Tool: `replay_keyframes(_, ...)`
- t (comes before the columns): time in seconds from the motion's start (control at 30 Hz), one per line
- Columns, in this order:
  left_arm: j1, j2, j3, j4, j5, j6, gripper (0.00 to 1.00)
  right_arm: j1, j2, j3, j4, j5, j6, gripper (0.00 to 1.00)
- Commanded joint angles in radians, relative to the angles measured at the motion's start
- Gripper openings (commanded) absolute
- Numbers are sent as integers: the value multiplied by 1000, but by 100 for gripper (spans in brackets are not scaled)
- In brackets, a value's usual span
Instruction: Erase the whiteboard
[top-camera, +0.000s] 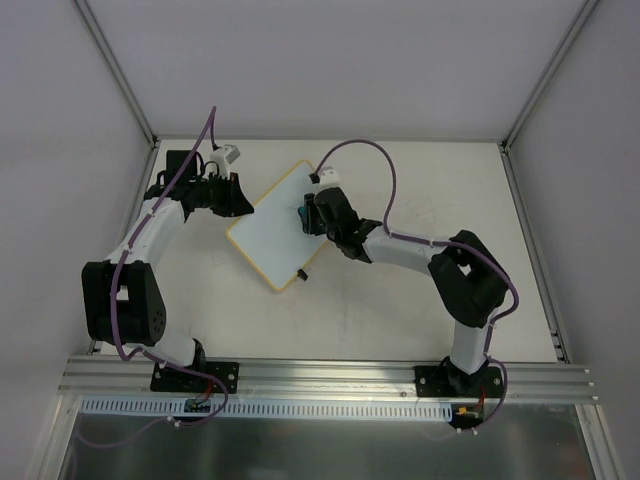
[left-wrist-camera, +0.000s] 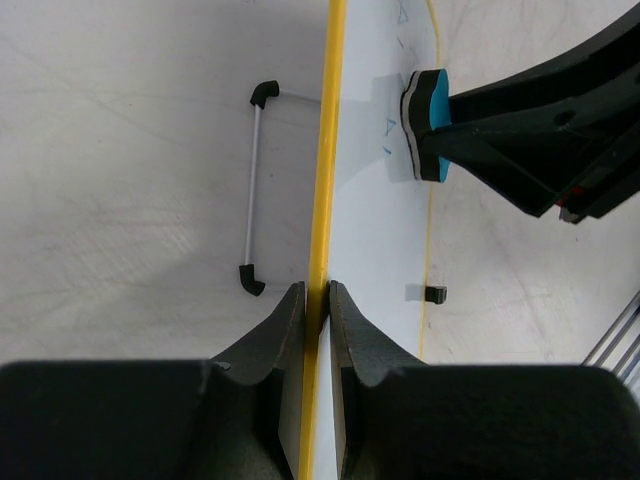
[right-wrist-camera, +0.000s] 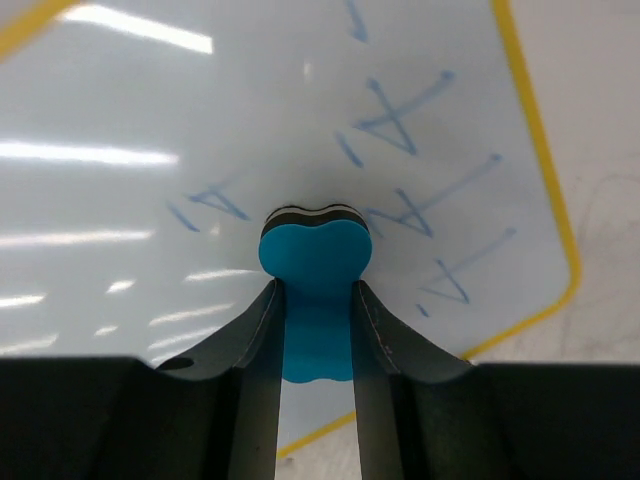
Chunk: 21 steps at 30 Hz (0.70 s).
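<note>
On table (top-camera: 400, 310), one whiteboard (top-camera: 270, 230), one eraser (right-wrist-camera: 315, 245), left claw (left-wrist-camera: 317, 295), right claw (right-wrist-camera: 315, 286), both clamped

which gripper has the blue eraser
The right gripper: its fingers are shut on the blue eraser over the whiteboard. The left gripper instead pinches the whiteboard's yellow rim.

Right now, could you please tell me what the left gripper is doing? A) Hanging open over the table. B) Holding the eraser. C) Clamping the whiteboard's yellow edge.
C: the left gripper is shut on the whiteboard at its yellow rim, and the eraser sits in the right gripper.
</note>
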Motion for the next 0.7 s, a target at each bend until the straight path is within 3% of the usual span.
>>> replay_keyframes(0.0,-18,-22,13,-79,9,22,0,49,30,117,12,-33,-63,0)
replay_keyframes(0.4,-24,-25,7,-88,9,28,0,95,138,340,-88,62,-80,0)
replay_keyframes(0.67,-26,-29,12,-94,9,33,0,-18,75,178,-120,89,4,0)
